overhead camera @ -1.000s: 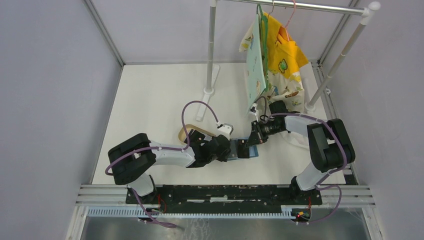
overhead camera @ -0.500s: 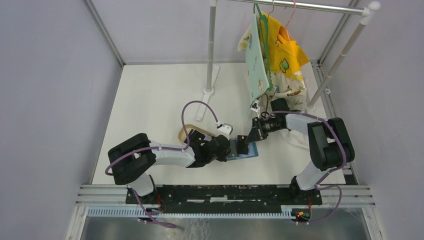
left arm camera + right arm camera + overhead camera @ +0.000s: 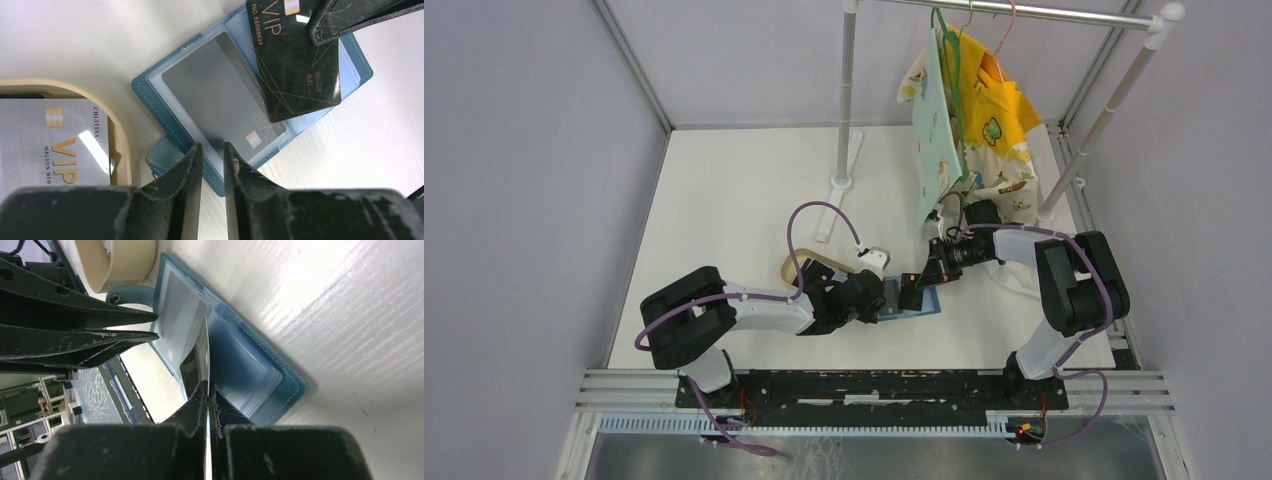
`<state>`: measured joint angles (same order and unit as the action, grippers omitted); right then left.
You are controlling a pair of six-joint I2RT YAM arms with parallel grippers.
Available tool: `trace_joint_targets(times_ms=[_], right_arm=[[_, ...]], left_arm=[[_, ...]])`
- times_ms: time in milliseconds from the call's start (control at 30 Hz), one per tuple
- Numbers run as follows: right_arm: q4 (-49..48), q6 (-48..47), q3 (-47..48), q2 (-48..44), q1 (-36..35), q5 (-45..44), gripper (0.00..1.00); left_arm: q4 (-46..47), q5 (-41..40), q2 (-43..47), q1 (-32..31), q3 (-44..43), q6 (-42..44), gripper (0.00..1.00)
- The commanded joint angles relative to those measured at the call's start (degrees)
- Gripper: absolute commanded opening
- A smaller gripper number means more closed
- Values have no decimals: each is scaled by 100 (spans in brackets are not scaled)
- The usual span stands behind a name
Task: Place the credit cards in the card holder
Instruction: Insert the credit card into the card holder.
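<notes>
Right claw (image 3: pixel 206 390) tight on a black, gold-lettered VIP card (image 3: pixel 297 75) above the open teal card holder (image 3: pixel 144 89).

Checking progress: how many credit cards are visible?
4: black VIP card in the right hand, grey card sleeved in the card holder, silver VIP card and a black card in the tan tray. More may be hidden.

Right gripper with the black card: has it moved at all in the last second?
Yes, slightly. The right gripper has shifted back, towards the clothes rack, carrying the black card towards the back edge of the open card holder.
</notes>
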<state>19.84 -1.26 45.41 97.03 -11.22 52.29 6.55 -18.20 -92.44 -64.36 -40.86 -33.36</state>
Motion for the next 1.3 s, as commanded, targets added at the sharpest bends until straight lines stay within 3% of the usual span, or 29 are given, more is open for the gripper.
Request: trace_joint_targets(times_ms=[0,1267], right_arm=[[-198,30,-101,-202,10,-631,0],[-274,176,-210,-76,-460,-799,0]], left_arm=[[-110,-61,-131,-21,25,-47,28],[-22,62,-197,-15,-14,-47,29]])
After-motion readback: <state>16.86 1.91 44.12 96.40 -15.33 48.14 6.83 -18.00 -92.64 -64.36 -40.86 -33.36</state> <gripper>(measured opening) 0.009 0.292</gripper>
